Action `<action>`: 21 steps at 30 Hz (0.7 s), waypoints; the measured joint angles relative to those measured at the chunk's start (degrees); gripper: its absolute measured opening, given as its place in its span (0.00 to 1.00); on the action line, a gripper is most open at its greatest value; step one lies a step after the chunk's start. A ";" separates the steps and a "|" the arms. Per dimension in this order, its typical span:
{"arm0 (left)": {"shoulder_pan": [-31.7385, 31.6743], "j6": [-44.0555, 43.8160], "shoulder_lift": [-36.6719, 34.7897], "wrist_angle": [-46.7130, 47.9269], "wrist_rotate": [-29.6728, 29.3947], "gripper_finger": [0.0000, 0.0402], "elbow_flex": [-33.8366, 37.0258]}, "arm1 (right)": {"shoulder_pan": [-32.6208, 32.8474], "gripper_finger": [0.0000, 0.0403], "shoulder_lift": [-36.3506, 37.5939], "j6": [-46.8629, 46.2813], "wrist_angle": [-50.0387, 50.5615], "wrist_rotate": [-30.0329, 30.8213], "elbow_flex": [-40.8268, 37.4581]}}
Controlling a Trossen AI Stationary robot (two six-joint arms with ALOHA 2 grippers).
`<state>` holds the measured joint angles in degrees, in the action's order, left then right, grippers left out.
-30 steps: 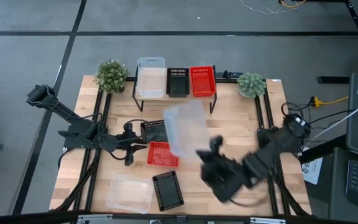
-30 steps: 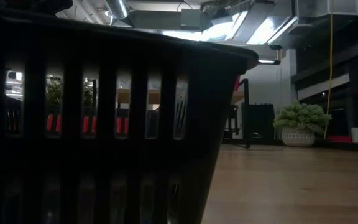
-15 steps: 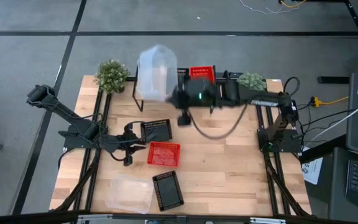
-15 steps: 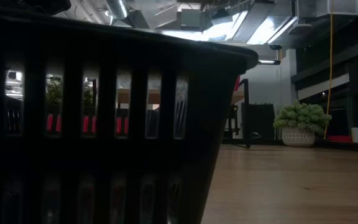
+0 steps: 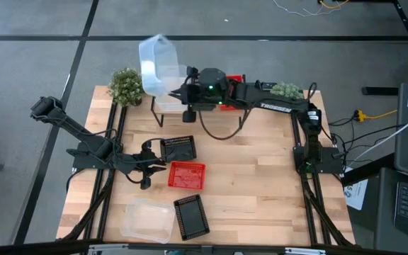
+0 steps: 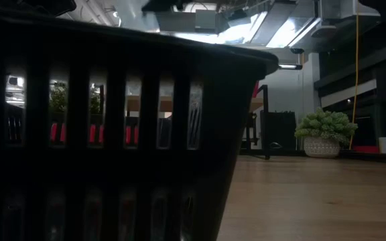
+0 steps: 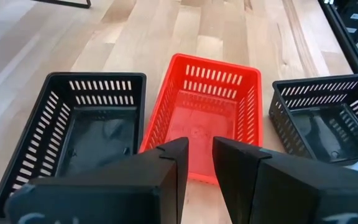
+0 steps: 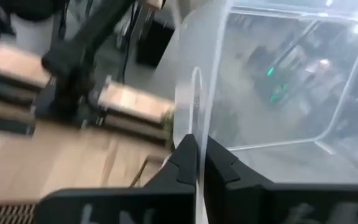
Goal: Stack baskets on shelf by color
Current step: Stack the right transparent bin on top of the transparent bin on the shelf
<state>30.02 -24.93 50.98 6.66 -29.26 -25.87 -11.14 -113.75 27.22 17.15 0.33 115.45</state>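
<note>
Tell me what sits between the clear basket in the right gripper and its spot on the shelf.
Nothing visible. The right gripper holds the clear basket tilted above the shelf's left end, where another clear basket already sits.

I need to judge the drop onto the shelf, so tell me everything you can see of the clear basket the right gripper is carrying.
The clear basket is a rectangular bin of translucent, frosted-looking plastic with rounded corners and a thin rim. It is empty. The right gripper is shut on one wall, the fingers pinching its edge. The basket is in the air, tilted, above the shelf's left end, over another clear basket already on it. Nothing but the gripper can be seen touching it.
</note>
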 joint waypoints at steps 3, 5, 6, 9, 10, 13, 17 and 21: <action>0.00 0.02 0.00 0.71 -0.08 0.16 0.00 | -0.75 0.00 -0.48 -1.85 3.74 -0.16 -0.05; 0.00 0.02 0.00 0.88 -0.08 0.16 0.00 | -1.12 0.00 -0.44 -3.12 4.62 -0.12 -0.05; 0.00 0.00 0.00 1.03 -0.10 0.16 0.00 | -1.15 0.00 -0.44 -4.11 4.96 -0.07 -0.05; 0.00 -0.02 0.00 1.52 -0.37 0.16 0.00 | -1.46 0.00 -0.44 -5.03 7.52 1.63 -0.05; 0.00 -0.02 0.00 1.50 -0.44 0.16 0.00 | -1.47 0.00 -0.42 -5.70 8.56 2.82 -0.05; 0.00 -0.02 0.00 1.50 -0.48 0.16 0.00 | -1.75 0.00 -0.44 -6.61 11.81 6.26 -0.05; 0.00 0.00 0.00 1.50 -0.48 0.16 0.00 | -2.02 0.00 -0.40 -7.67 12.41 6.59 -0.05; 0.00 -0.06 0.00 1.48 -0.48 0.16 0.00 | -2.20 0.00 -0.39 -8.90 13.40 6.59 -0.05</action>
<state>30.02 -24.99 50.98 8.15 -29.74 -25.87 -13.34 -114.15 18.33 30.55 6.92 115.39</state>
